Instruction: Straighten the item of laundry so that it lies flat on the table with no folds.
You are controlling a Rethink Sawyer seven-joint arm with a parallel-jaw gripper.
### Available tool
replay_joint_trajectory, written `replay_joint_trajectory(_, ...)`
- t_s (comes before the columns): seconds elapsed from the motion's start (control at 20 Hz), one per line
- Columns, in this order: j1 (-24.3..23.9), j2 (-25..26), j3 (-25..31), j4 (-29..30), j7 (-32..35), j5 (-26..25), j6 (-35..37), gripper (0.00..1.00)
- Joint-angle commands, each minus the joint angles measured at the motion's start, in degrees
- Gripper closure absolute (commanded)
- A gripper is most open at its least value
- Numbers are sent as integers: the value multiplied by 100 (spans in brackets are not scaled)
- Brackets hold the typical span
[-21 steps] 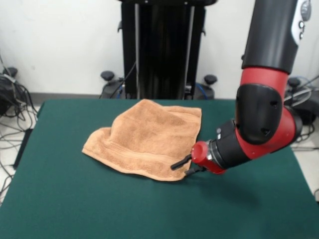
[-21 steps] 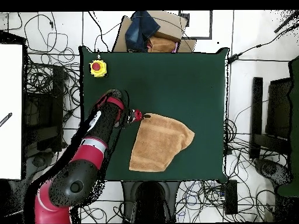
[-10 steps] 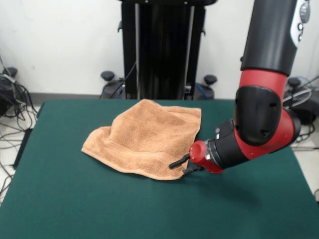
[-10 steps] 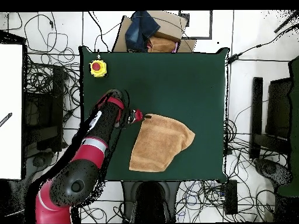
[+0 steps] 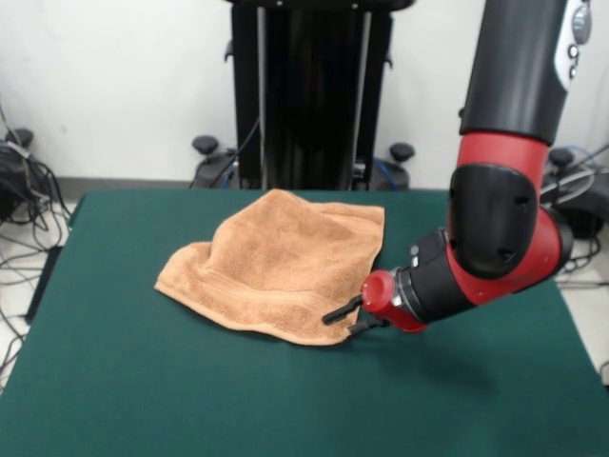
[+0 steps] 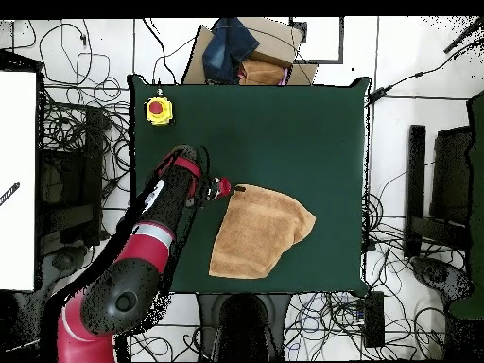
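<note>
The item of laundry (image 5: 281,262), a peach-orange towel, lies rumpled on the green table (image 5: 143,390), with one layer folded over another and a woven band along its near left hem. My gripper (image 5: 347,320) sits low at the towel's near right corner. Its two black fingers (image 5: 336,313) stand apart, the upper one over the hem and the lower one by the table; it looks open. In the overhead view the towel (image 6: 257,230) lies toward the table's (image 6: 284,132) lower middle, with the gripper (image 6: 235,189) at its upper left corner.
A yellow box with a red button (image 6: 158,111) stands at one table corner. A cardboard box with dark cloth (image 6: 248,52) sits beyond the table edge. Cables cover the floor all round. The arm's red elbow (image 5: 500,238) hangs over the table's right side.
The gripper has stayed at the towel's corner. The towel has barely shifted.
</note>
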Motion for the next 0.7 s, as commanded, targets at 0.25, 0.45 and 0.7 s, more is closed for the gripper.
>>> replay_joint_trajectory(0.25,-236,580,920,392,593,-300,-1828,100)
replay_joint_trajectory(0.45,-219,584,906,406,613,-281,-1844,100)
replay_joint_trajectory(0.7,-213,574,909,418,622,-268,-1828,100)
